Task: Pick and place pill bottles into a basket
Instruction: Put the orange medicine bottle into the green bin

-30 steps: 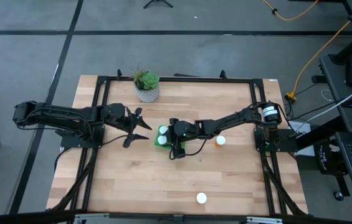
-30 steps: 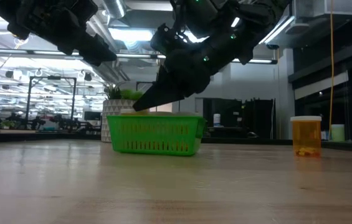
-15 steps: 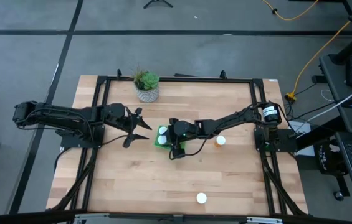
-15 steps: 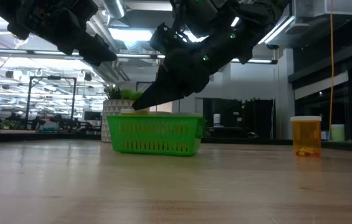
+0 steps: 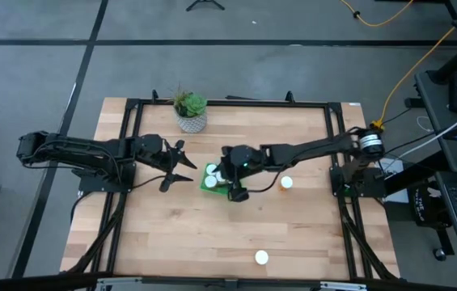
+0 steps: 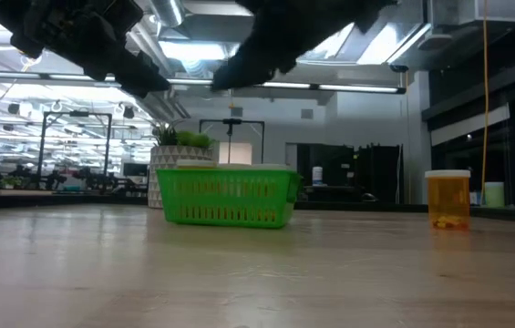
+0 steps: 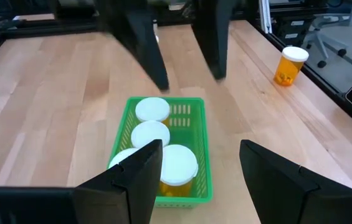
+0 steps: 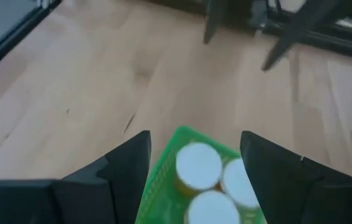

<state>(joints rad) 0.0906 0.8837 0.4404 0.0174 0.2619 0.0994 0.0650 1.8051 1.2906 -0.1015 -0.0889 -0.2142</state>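
Observation:
The green basket stands mid-table and holds several orange pill bottles with white caps, all upright on its floor. My right gripper hovers open and empty above the basket, with the caps below its fingers. My left gripper is open and empty just left of the basket, above the table. One pill bottle stands upright on the table right of the basket and also shows in the low view. Another bottle stands near the table's near edge.
A potted plant stands at the table's far edge, behind and left of the basket. A dark frame runs around the table top. Bare wood lies between the basket and the near edge.
My right gripper has risen straight up from the basket's mouth; in the low view its fingers have left the basket rim and now sit at the picture's top. The basket and bottles have stayed in place.

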